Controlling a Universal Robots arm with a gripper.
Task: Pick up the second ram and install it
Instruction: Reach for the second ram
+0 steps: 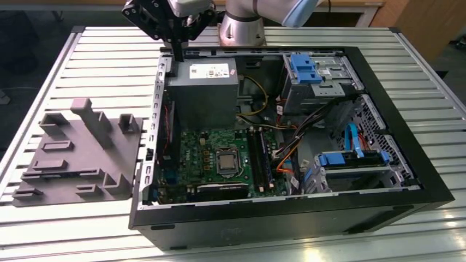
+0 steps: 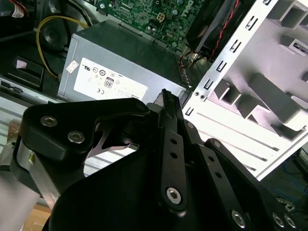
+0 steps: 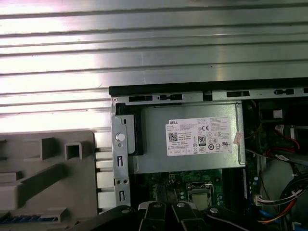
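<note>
In the exterior view my gripper (image 1: 178,54) hangs above the back corner of the open computer case (image 1: 378,210), on that view's left and beside the grey power supply (image 1: 202,90). Its fingers (image 2: 169,139) are pressed together, so it is shut, and no object shows between the tips. I cannot pick out the second ram in any view. The green motherboard (image 1: 196,155), with its long black sockets (image 1: 261,158), lies deeper in the case, in front of the power supply. The power supply (image 3: 190,139) sits just beyond the fingertips (image 3: 166,214) in the first wrist view.
A grey moulded fixture (image 1: 80,150) with posts and slots lies on the slatted metal table (image 1: 87,54), on the exterior view's left of the case. Blue drive brackets (image 1: 306,68), loose cables (image 1: 291,153) and the case's metal side wall (image 1: 161,109) crowd the inside.
</note>
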